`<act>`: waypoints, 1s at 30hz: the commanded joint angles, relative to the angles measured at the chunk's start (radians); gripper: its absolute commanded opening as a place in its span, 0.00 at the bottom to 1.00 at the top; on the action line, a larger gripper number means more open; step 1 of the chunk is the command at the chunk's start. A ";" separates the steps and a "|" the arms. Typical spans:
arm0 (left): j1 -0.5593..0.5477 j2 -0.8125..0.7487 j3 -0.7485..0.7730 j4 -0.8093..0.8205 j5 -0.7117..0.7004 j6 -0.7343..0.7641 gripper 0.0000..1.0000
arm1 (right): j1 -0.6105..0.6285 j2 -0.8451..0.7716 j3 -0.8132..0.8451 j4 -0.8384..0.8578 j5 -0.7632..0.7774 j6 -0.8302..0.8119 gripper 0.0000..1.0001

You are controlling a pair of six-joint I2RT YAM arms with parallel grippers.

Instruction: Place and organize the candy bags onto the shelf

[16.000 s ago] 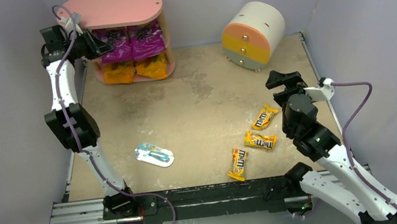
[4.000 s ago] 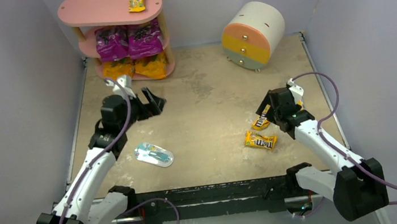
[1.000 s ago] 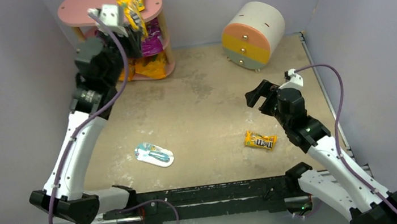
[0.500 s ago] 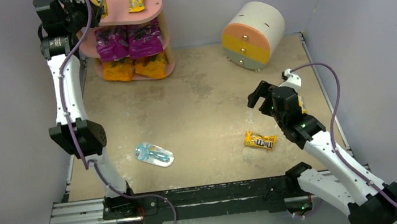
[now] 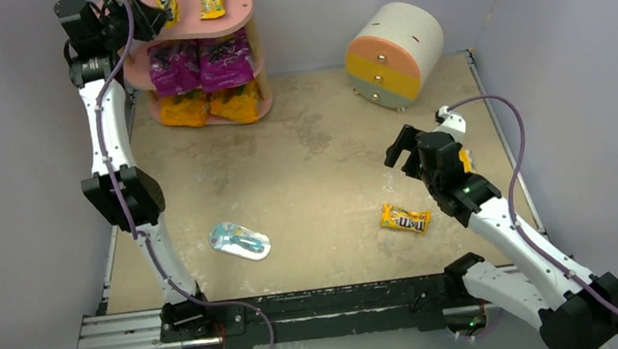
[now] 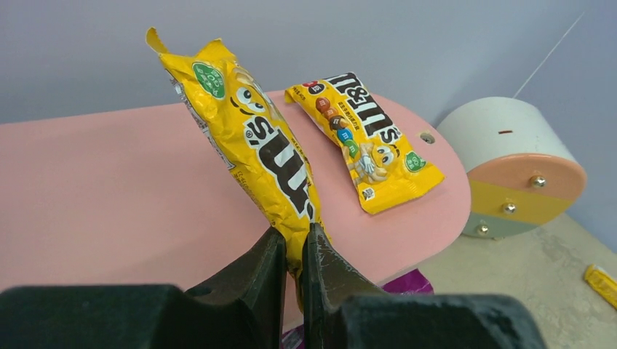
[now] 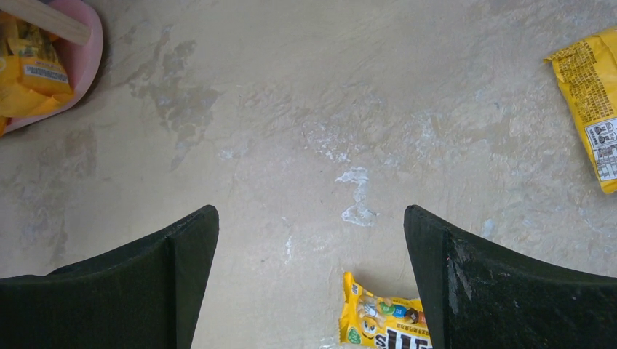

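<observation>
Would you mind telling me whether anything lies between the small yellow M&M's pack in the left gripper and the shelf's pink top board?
Nothing visible does. The left gripper, shut on the small yellow M&M's pack, holds it over bare pink top board; the other M&M's pack lies flat to its right, apart.

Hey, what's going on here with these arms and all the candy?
Two robot arms are stocking a pink shelf with candy. The left gripper is shut on an M&M's pack, holding it over the top board beside a second pack lying there. The middle tier holds purple bags, the bottom one orange bags. The right gripper hangs open above the table, where two loose packs wait.
</observation>
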 commanded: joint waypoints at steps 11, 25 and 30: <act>-0.006 0.126 0.094 0.195 0.150 -0.152 0.18 | 0.002 0.006 0.027 0.003 0.015 0.019 0.99; -0.014 0.051 0.070 0.065 -0.098 -0.001 0.46 | 0.002 -0.002 0.020 0.007 -0.008 0.038 0.99; -0.014 0.035 0.059 0.044 -0.181 0.016 0.48 | 0.002 0.003 0.016 0.016 -0.023 0.030 0.99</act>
